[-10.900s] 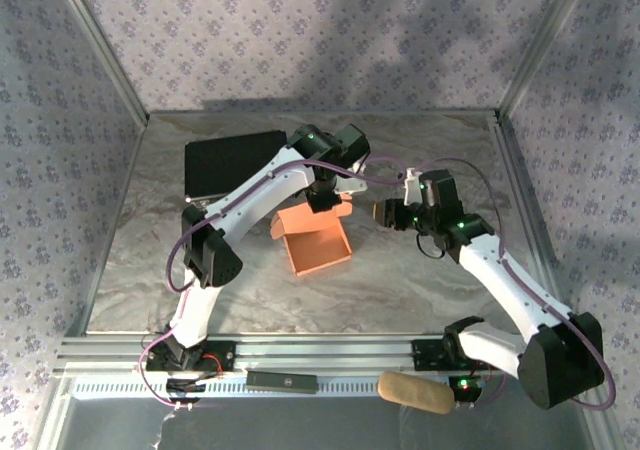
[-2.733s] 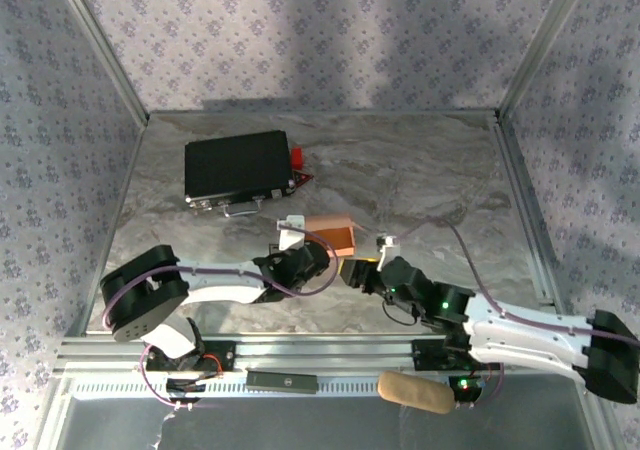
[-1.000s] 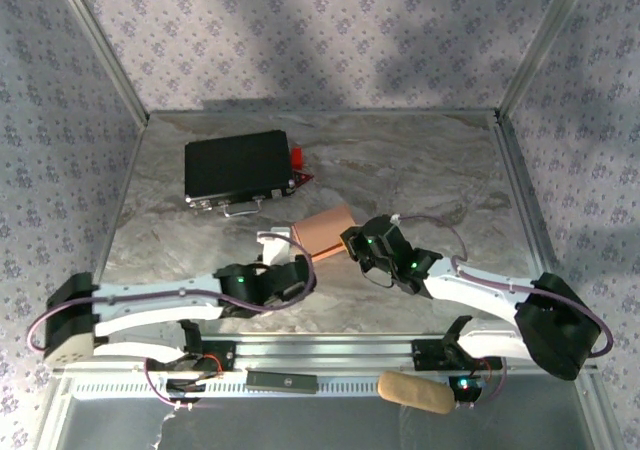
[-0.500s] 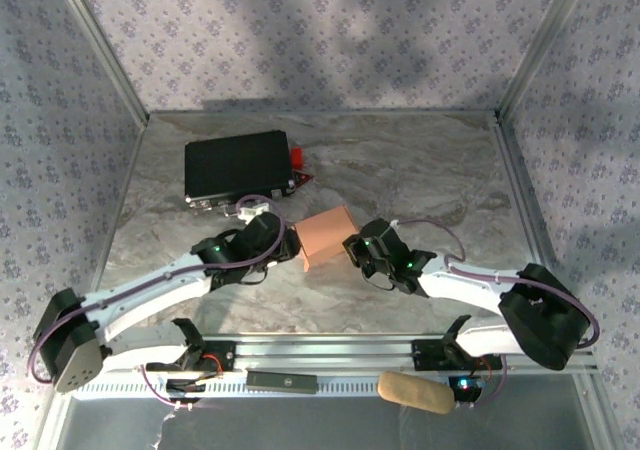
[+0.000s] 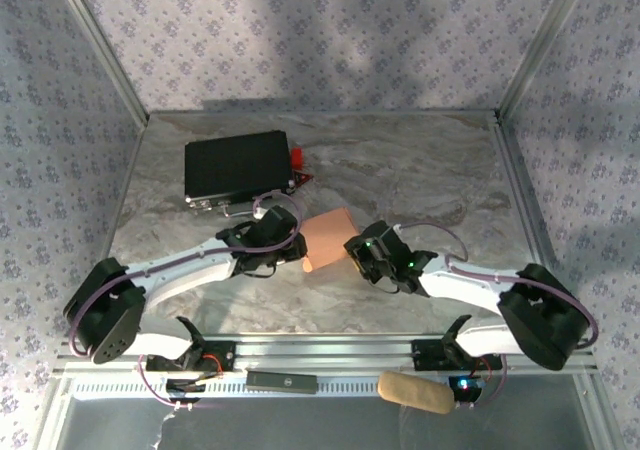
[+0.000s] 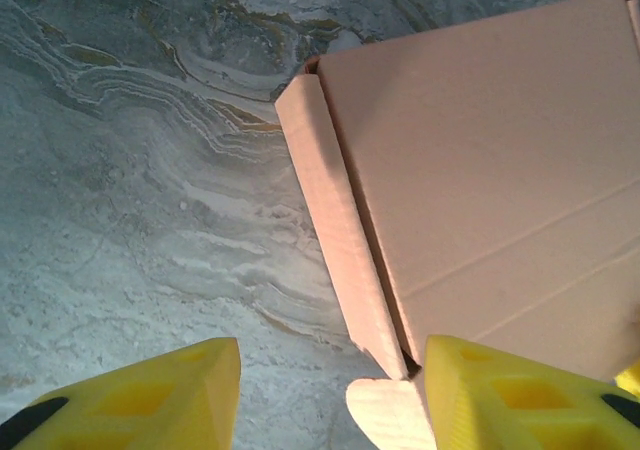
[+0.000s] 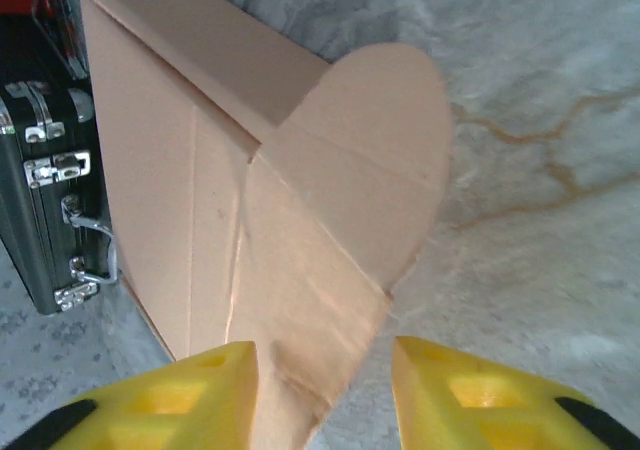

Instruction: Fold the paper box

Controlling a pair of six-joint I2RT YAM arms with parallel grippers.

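Paper box (image 5: 328,238) sits closed in middle of tabletop (image 5: 430,170), just near-right of black case (image 5: 238,168), right tool (image 7: 322,358) just went from pinched to spread around its loose rounded flap (image 7: 370,160), left tool (image 6: 332,355) spread at box's left edge, so folding looks nearly done.

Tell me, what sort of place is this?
Probably a robot test cell in a lab: a marble-look table fenced by aluminium framing, patterned backdrop walls, and two robot arms bolted at its near edge, working on a paper box.
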